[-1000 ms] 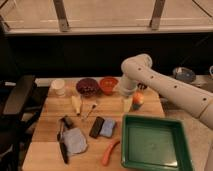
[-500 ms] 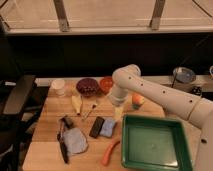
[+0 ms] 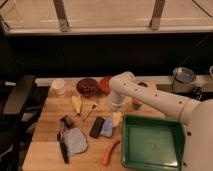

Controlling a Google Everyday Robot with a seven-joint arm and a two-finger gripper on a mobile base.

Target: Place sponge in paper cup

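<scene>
The small plain white paper cup [image 3: 58,87] stands at the far left of the table, just left of a dark purple round bowl [image 3: 88,87]. The small light-blue soft sponge [image 3: 107,128] lies nearer, mid-table, against a black rectangular slab [image 3: 96,127] on its left. The gripper [image 3: 116,106] hangs just beyond the sponge on the white arm [image 3: 150,98]; whether it is spread or pressed together I cannot tell. The step in hand looks like the reach. It should descend squarely over the sponge, clear of the slab. The pale wooden table [image 3: 45,120] also bears a flat grey-blue cloth [image 3: 75,141] and a green plastic tray [image 3: 152,142]. Behind it is a dark wall.
</scene>
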